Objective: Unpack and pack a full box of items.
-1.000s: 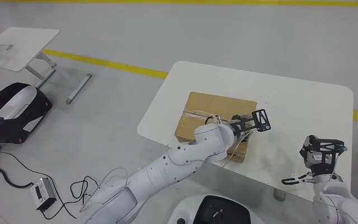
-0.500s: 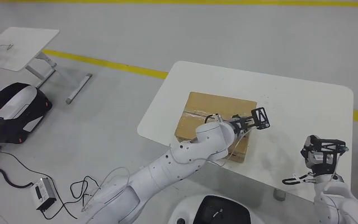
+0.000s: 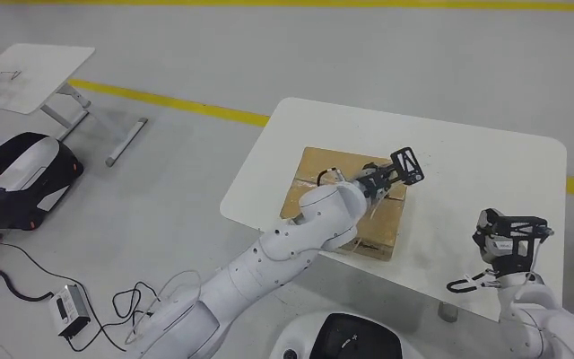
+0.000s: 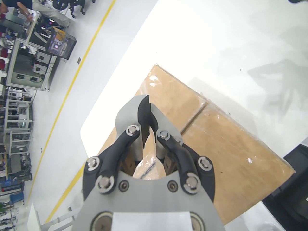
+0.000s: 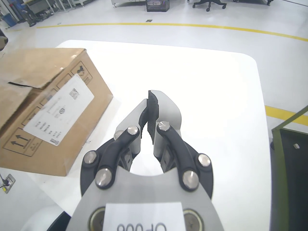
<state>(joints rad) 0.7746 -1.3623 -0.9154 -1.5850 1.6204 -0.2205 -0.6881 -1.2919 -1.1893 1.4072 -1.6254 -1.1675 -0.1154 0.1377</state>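
Box [image 3: 309, 175] on the table [image 3: 466, 161], flaps down, just below the left gripper [image 4: 144, 104], its fingers [image 4: 126, 115] near-shut and empty; may skid or dent if prodded at the seam with tips this closed. Lies well off to the side of the right gripper [image 5: 150, 108], likewise pinched together on nothing, so gets no bracing if shoved.

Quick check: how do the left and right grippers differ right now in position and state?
The left gripper hangs over the top of the cardboard box; the right gripper hangs over bare table, clear of the box. The left gripper is stretched out over the table's middle; the right gripper sits near the table's robot-side edge. Both are shut and empty.
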